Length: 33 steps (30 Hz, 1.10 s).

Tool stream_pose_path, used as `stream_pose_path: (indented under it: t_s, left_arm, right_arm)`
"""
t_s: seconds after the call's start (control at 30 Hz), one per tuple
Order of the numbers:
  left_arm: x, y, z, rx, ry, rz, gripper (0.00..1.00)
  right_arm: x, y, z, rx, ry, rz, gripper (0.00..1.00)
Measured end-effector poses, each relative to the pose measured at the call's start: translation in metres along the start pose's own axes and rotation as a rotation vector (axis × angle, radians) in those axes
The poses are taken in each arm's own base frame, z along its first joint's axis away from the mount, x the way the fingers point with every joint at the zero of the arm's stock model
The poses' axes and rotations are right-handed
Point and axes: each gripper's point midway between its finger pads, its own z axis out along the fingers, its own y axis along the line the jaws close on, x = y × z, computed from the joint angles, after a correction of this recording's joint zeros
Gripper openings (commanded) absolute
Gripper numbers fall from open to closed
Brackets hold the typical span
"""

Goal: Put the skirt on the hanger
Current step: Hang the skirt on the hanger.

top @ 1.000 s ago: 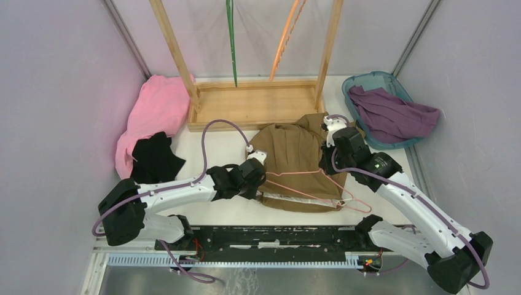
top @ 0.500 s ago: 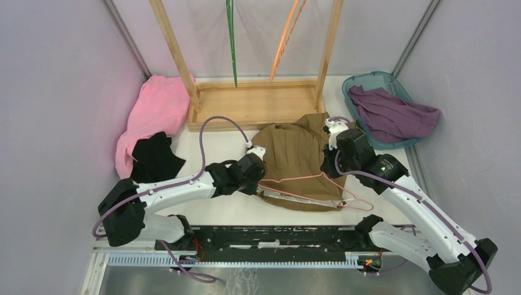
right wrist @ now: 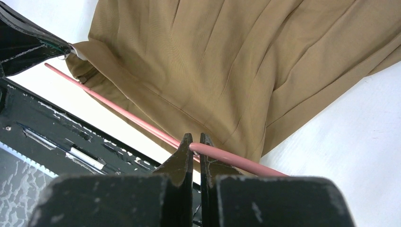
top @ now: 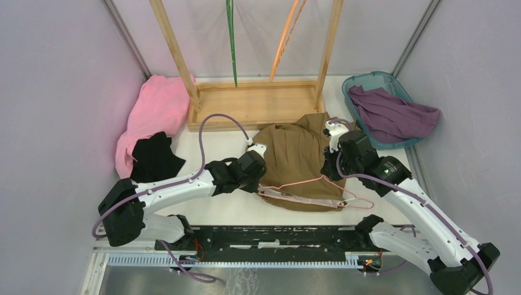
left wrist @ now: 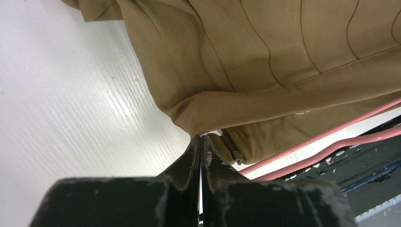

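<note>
The brown skirt point(top: 298, 150) lies flat on the white table, its waistband toward the arms. My left gripper point(top: 260, 183) is shut on the left corner of that waistband; in the left wrist view the closed tips point(left wrist: 202, 138) pinch the folded edge of the skirt point(left wrist: 265, 56). The pink wire hanger point(top: 344, 200) lies across the waistband. My right gripper point(top: 329, 174) is shut on it near the hook; the right wrist view shows the hanger point(right wrist: 227, 158) clamped between the tips point(right wrist: 195, 138) over the skirt point(right wrist: 236, 56).
A wooden rack point(top: 258, 104) stands behind the skirt, with a green hanger point(top: 231, 37) and an orange hanger point(top: 289, 37) hanging from it. Pink cloth point(top: 156, 107) and black cloth point(top: 153, 157) lie at the left. A teal basket point(top: 368, 80) holds a purple garment.
My left gripper has drawn slightly away from the near edge with the waistband corner. My right gripper has shifted a little toward the near edge with the hanger.
</note>
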Motion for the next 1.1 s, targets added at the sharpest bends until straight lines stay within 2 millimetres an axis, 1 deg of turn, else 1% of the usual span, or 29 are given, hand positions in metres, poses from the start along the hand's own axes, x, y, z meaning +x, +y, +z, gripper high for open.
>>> stream_pose_path:
  t_s: [0.3, 0.7, 0.87, 1.03, 1.1]
  left_arm:
    - [-0.005, -0.002, -0.002, 0.006, -0.01, 0.002, 0.03]
    - [-0.005, -0.002, -0.002, 0.009, -0.009, 0.024, 0.03]
    - [-0.005, -0.002, -0.002, 0.01, -0.008, 0.029, 0.03]
    - [-0.004, -0.002, 0.0, 0.009, -0.001, 0.032, 0.03]
    - [-0.003, -0.002, 0.0, 0.009, 0.0, 0.036, 0.03]
  right_arm:
    - [0.0, -0.003, 0.002, 0.019, 0.005, 0.001, 0.01]
    - [0.001, -0.011, 0.017, 0.065, 0.026, 0.002, 0.01]
    - [0.0, -0.012, 0.013, 0.072, 0.01, 0.001, 0.01]
    - [-0.005, -0.014, 0.001, 0.078, -0.04, 0.002, 0.01]
    - [-0.005, -0.014, -0.001, 0.084, -0.044, 0.003, 0.01]
